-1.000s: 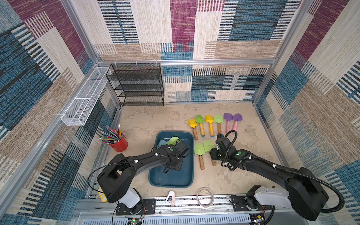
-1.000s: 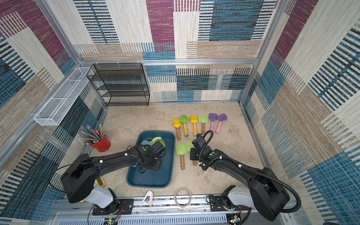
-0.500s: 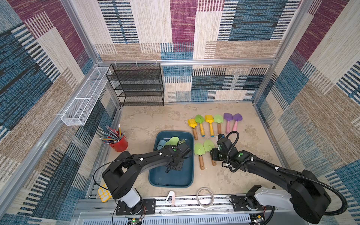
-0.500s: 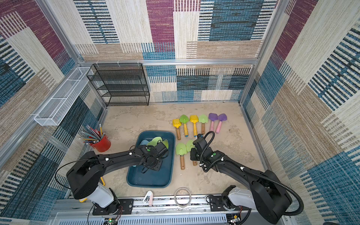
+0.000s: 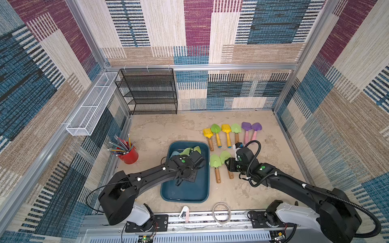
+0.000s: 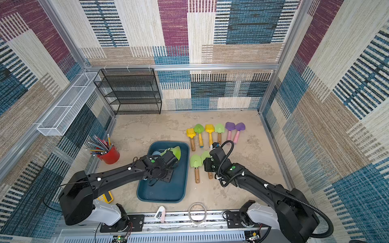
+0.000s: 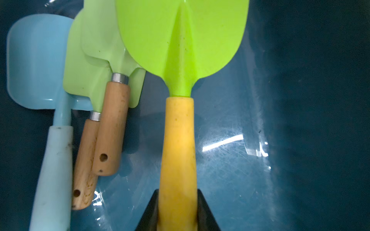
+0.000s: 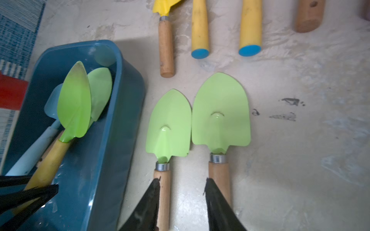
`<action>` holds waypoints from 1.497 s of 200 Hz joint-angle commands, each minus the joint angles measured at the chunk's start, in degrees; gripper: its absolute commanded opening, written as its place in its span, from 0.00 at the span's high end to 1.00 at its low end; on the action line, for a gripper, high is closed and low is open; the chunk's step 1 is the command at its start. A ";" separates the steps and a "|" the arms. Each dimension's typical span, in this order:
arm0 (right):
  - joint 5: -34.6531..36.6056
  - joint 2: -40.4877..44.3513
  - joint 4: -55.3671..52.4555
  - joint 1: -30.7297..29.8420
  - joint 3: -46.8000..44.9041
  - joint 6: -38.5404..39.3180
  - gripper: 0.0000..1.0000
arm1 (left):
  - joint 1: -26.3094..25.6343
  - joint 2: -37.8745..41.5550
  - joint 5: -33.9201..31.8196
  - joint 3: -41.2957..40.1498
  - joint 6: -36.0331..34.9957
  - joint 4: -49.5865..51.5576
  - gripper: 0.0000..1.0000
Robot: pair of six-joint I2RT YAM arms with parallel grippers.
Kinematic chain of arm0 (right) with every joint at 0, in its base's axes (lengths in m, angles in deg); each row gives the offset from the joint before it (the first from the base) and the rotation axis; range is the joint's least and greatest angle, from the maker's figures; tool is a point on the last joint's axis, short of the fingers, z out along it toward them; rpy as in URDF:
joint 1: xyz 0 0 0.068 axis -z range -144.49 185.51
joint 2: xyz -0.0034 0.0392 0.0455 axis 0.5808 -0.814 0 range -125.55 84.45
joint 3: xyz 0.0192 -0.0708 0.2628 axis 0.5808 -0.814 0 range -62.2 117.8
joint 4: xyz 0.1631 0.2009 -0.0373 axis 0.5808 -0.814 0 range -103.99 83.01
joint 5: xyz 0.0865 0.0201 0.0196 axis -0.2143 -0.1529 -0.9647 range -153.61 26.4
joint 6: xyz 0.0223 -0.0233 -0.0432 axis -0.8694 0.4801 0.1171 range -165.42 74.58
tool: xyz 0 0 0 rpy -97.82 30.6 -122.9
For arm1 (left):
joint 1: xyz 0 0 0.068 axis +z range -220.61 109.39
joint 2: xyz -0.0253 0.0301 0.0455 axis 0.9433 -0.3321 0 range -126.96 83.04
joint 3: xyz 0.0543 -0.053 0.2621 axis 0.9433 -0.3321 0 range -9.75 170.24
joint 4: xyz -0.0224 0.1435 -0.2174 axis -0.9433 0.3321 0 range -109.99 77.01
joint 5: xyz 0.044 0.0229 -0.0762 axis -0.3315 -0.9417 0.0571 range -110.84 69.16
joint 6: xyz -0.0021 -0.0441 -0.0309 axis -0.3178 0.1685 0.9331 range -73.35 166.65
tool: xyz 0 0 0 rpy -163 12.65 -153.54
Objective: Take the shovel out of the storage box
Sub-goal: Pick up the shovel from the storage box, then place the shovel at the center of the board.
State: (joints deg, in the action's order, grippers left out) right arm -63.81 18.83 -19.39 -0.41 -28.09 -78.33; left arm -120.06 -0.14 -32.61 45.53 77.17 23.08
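My left tool (image 7: 177,192) is clenched on the yellow handle end of the lime-green plastic shovel (image 7: 180,50), which frees its blade from its neighbours inside the glossy teal plastic storage box (image 5: 185,193). My right tool (image 8: 182,180) hangs released and empty above 2 pale-green wooden-handled shovels (image 8: 169,124) on the table (image 5: 168,126).

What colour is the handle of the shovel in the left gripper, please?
Yellow handle, clearest in the left wrist view.

The lime-green plastic shovel with a yellow handle (image 7: 178,140) is pinched at its handle end by the left gripper (image 7: 177,202), blade pointing straight ahead. Beneath both — the glossy dark teal plastic storage box (image 7: 290,120).
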 commanded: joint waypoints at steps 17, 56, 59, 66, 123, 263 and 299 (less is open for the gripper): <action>-11.09 0.41 11.33 -0.05 -0.16 -2.36 0.55 | 2.69 4.81 3.56 -1.21 1.55 -0.96 1.00; -20.24 -1.39 22.05 -0.37 0.26 -5.98 0.52 | 8.59 11.79 14.67 -5.22 2.81 -6.80 1.00; -20.98 -1.65 22.94 -0.33 0.26 -6.36 0.52 | 9.11 12.33 15.73 -5.69 3.00 -7.37 1.00; -22.65 -2.44 24.97 -0.46 0.30 -7.21 0.51 | 10.43 13.52 17.95 -6.46 3.42 -8.55 1.00; -34.57 -10.37 41.36 -1.90 -0.14 -13.62 0.49 | 18.56 20.01 34.62 -13.31 8.50 -20.03 1.00; -48.46 -30.00 63.80 -2.21 5.84 -27.17 0.46 | 24.23 21.24 58.77 -30.19 34.94 -68.46 1.00; -49.18 -32.19 70.54 -2.22 5.73 -31.16 0.49 | 24.25 20.86 59.91 -30.92 35.88 -70.80 1.00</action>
State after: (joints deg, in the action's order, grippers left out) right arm -111.11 -12.25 42.62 -2.51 -22.73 -105.39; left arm -95.86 20.82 24.68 15.04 110.74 -40.76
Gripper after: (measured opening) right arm 0.524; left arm 0.272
